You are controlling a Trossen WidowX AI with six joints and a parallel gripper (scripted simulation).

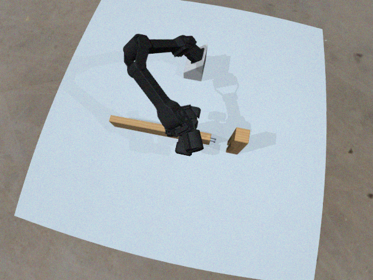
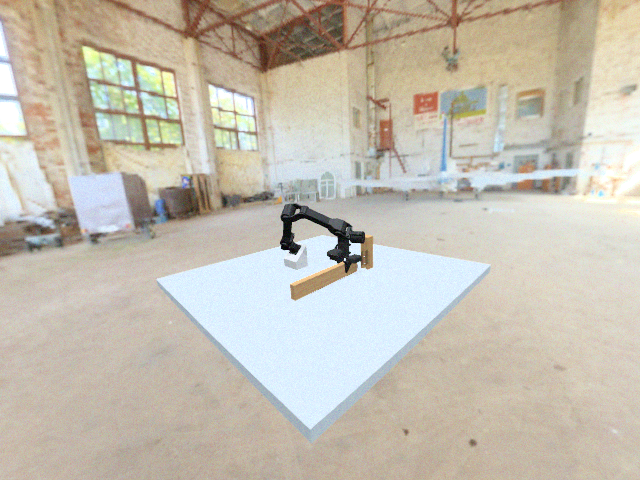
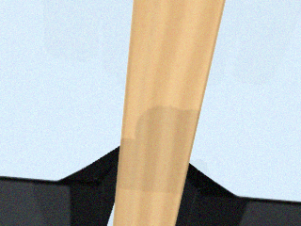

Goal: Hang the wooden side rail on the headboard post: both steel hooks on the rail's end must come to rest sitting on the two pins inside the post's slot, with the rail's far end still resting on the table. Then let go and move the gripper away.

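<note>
The wooden side rail is a long, narrow bar lying along the table. Two steel hooks stick out of its right end in the top view, pointing at the post with a gap between. The headboard post stands upright to the right of the hooks; a dark notch shows on its rail-facing side, and its pins cannot be made out clearly. My gripper is shut on the rail near its hook end, one finger on each side. The top view hides the fingertips behind the wrist.
The arm's light grey wedge-shaped base stands behind the rail. The arm arches from it over the rail. The pale blue table has its edges well away from the rail and post.
</note>
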